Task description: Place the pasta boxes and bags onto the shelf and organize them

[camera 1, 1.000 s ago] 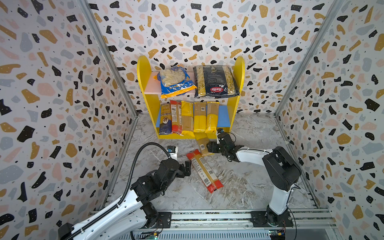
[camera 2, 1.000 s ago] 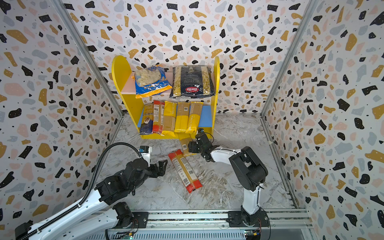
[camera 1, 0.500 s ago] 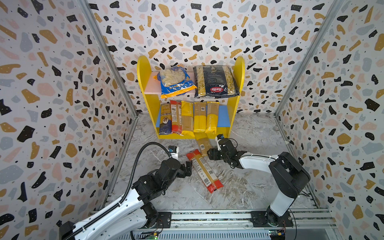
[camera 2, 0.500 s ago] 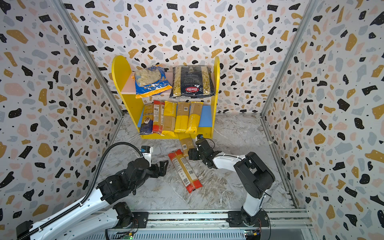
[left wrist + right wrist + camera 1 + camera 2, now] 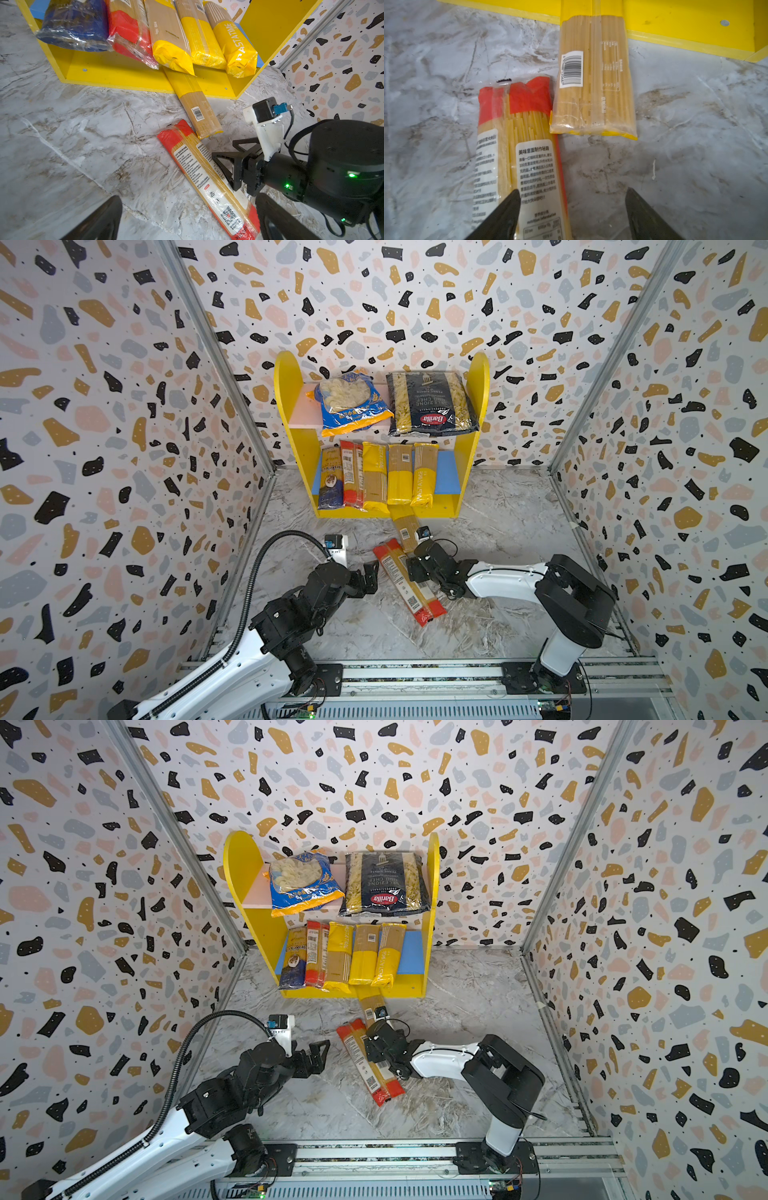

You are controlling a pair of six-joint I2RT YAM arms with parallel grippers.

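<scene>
Red spaghetti pack (image 5: 409, 587) lies flat on marble floor (image 5: 498, 531) in front of shelf (image 5: 291, 406), far end beside a yellow pack (image 5: 405, 529) sticking out off shelf base. R gripper (image 5: 572, 193) sits low over it, jaws apart, gripping nothing. L gripper (image 5: 371, 577) is held well up, off to the pack's left, wide apart & empty.

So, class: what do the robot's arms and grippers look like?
The left arm and right arm have white shells and black joints. The left gripper and right gripper are black with triangular cut-out fingers. Each wrist carries a white bracket, black camera and blue connector. A black corrugated hose follows the left arm; green lights dot the right.
</scene>
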